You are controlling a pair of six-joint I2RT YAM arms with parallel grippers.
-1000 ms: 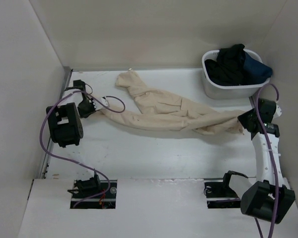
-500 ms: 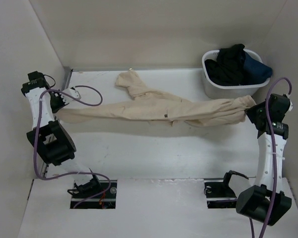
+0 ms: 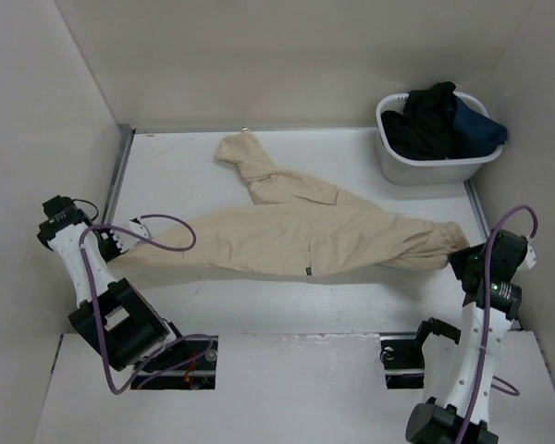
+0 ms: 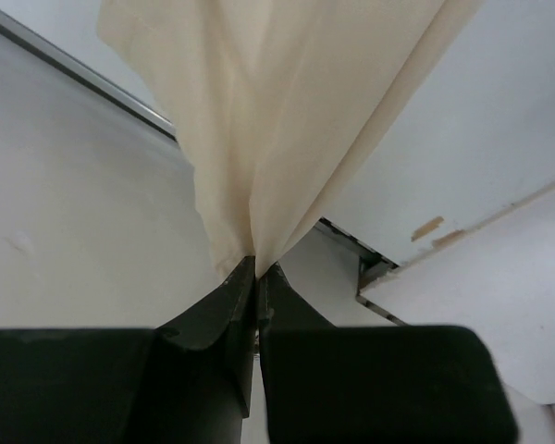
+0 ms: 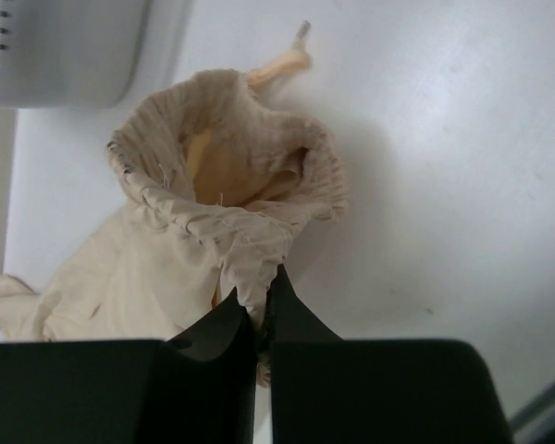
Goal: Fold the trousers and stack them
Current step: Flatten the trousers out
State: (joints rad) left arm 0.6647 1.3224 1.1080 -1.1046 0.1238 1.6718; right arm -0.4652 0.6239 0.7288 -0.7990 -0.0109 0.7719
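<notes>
Found the trousers (image 3: 296,236) stretched across the table (image 3: 259,305), forward and left of the basket (image 3: 416,171) and apart from it, with one loose leg trailing back to lie level with the basket, well to its left. Saw the left end effector (image 4: 257,277) pinched tight on a fold of beige cloth at the end furthest from the basket, with only a slight gap between the jaws. Saw the right end effector (image 5: 264,301) likewise clamped on the gathered hem of an opening, just in front of the basket. Judged the two-ended grip as meant to pull the cloth taut and flat, smoothing out creases ahead of any fold. Counted no fold as made yet, and no stacking begun. Noted the dark garments (image 3: 435,120) heaped inside the basket, no part of this job.
</notes>
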